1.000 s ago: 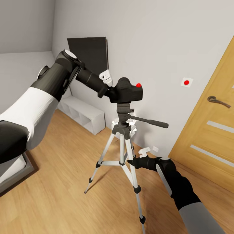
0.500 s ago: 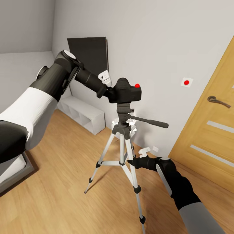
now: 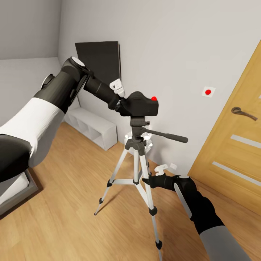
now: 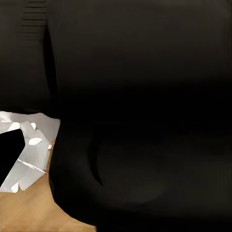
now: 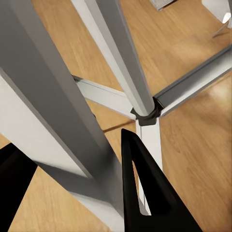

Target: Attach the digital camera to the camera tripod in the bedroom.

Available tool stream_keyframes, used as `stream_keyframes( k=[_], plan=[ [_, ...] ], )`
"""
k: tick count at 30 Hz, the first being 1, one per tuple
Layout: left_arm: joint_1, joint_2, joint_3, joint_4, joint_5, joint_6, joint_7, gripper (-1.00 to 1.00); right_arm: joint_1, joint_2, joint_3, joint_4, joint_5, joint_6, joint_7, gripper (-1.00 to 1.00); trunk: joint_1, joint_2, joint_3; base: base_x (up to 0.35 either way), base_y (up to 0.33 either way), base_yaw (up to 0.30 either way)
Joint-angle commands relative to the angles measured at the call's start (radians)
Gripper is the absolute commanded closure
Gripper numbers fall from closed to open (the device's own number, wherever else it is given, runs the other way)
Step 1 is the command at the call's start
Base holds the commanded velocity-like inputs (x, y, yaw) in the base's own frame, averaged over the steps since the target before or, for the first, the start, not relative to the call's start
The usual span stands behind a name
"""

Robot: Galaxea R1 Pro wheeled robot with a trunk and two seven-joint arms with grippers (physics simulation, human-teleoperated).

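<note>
Two arms work around one stand in the head view. On the left, the left pincer (image 3: 122,105) is open beside the small black digital camera with a red dot on top (image 3: 142,105), which sits directly on the black pan head of the tall silver-legged camera tripod (image 3: 136,156). The left wrist view adds little beyond the camera's dark body (image 4: 140,116) pressed close against the lens, with a patch of light wood floor (image 4: 29,212) at its edge. Further right and lower, the right pincer (image 3: 148,181) is at a tripod leg; the right wrist view shows its black fingers (image 5: 145,188) apart on either side of that grey leg (image 5: 53,121), though whether they touch it I cannot tell.
</note>
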Motion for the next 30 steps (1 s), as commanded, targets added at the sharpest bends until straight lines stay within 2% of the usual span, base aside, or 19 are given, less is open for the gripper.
stream_keyframes(
  k=[1, 18, 30],
  plan=[
    [-0.001, 0.001, -0.002, -0.001, -0.004, 0.011, -0.005, -1.00, -0.001, -0.001, 0.001, 0.000, 0.010, 0.002, -0.003, 1.00, 0.001, -0.002, -0.002, 0.000, 0.000, 0.000],
    [-0.001, 0.002, 0.002, -0.001, -0.002, 0.011, 0.002, -1.00, -0.001, -0.001, 0.001, 0.000, 0.010, 0.002, -0.003, 1.00, 0.001, -0.002, -0.002, 0.000, 0.000, 0.000],
    [-0.001, 0.004, 0.018, 0.004, 0.006, 0.016, 0.003, -1.00, -0.001, -0.001, 0.001, 0.000, 0.010, 0.002, -0.003, 1.00, 0.001, -0.002, -0.002, 0.000, 0.000, 0.000]
  ],
)
